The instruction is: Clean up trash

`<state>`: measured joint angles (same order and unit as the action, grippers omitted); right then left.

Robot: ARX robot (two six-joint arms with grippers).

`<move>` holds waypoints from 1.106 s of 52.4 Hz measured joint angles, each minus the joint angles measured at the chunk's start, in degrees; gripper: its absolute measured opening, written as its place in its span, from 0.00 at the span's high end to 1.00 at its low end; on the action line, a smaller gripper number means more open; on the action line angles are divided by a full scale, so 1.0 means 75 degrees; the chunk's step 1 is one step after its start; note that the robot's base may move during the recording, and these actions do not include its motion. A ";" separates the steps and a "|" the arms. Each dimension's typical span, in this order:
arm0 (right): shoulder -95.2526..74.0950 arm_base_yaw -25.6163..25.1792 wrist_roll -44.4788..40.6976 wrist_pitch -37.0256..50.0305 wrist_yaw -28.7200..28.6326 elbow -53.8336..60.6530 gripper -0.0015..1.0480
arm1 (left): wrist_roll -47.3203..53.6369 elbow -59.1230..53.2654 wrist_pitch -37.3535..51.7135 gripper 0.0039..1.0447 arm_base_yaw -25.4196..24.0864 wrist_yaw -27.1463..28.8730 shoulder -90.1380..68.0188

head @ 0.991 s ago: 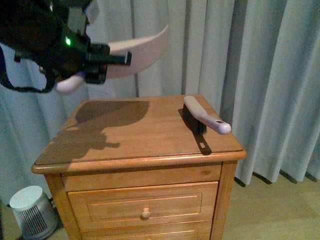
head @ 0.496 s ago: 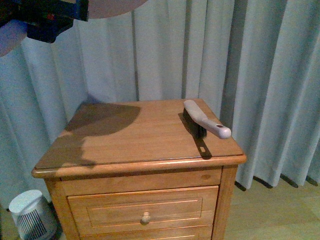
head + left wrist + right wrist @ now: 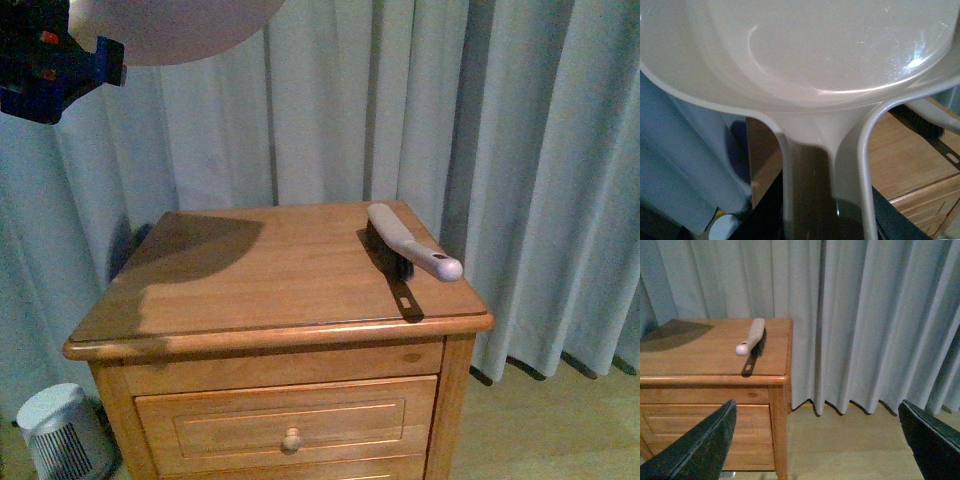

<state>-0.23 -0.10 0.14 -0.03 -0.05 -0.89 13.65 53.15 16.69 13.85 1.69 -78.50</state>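
The left gripper (image 3: 70,62) is clenched on the handle of the beige dustpan (image 3: 830,55) (the pan fills its wrist view), high up; well below it, to its right, a brush (image 3: 410,242) lies on the nightstand (image 3: 250,290); the right gripper (image 3: 817,407) hangs spread wide, off to the nightstand's side; where the trash is I cannot tell.

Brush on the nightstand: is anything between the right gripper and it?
Nothing visible. The right gripper hangs open off to the side of the nightstand, with only open air up to the brush lying near the top's edge. No trash shows in any view.
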 joint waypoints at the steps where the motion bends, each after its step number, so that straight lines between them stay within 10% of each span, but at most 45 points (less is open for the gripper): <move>1: 0.0000 0.0000 0.0000 0.0000 0.0000 0.0000 0.07 | -0.0003 0.0000 0.0000 0.77 -0.0003 0.0000 0.0000; 33: -0.0003 0.0000 0.0000 0.0000 0.0006 0.0000 0.07 | -0.0117 0.0000 0.0000 0.77 -0.0047 0.0029 0.0003; 42: -0.1542 0.0825 0.0635 -0.1786 0.2731 -0.0825 0.07 | -0.0134 0.0000 -0.0003 0.77 -0.0052 0.0050 0.0009; 58: -0.4680 0.0291 0.1046 -0.0507 0.1830 -0.2637 0.07 | -0.0140 0.0000 -0.0003 0.77 -0.0052 0.0035 0.0012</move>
<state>-35.33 2.09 7.99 -3.84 13.67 -20.67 12.60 53.15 16.67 13.45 1.96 -78.41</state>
